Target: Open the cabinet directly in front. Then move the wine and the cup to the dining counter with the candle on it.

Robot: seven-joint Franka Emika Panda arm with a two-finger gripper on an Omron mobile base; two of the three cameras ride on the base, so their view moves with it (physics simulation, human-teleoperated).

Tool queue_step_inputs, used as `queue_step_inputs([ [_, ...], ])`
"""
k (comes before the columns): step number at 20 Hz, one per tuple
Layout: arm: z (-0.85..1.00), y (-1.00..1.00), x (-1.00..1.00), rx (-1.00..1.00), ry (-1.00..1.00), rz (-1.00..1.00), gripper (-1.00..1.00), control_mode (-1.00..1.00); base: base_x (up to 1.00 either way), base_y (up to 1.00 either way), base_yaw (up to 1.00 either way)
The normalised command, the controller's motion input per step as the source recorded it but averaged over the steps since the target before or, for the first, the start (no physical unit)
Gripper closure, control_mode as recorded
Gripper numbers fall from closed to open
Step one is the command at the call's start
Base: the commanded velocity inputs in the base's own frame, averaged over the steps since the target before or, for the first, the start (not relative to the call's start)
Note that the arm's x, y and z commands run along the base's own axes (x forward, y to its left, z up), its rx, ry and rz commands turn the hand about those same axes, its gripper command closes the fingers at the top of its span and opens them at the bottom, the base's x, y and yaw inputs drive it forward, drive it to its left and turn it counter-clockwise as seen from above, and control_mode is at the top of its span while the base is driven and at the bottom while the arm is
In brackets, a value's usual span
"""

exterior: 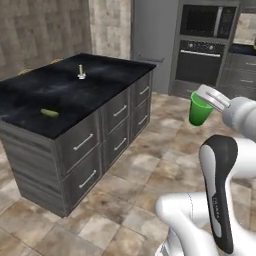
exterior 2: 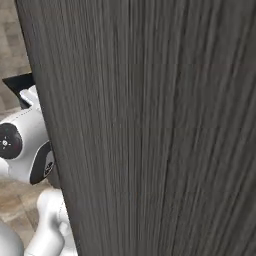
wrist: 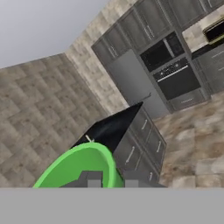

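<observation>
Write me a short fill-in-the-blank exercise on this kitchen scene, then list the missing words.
1. The hand holds the cup, whose colour is ____.
2. The candle stands on the dining counter, whose top is coloured ____.
3. The cup hangs in the air over the ____, not over the dining counter.

Missing words: green; black; floor

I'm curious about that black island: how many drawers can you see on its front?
6, in three columns of two along the dining counter front: left pair, middle pair, right pair. Other sides are hidden and may hold more.
</observation>
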Motion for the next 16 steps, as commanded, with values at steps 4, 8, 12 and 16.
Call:
queue_step_inputs([
  [4,0.0,0.0,0.0,0.0,0.0,0.0,1.0,1.0,1.0,-1.0,0.06],
  [8,0.0,0.0,0.0,0.0,0.0,0.0,1.0,1.0,1.0,-1.0,0.05],
  [12,0.0,0.0,0.0,0.0,0.0,0.0,1.0,1.0,1.0,-0.95,0.09],
  [16,0.0,0.0,0.0,0.0,0.0,0.0,1.0,1.0,1.0,-0.81,0.14],
])
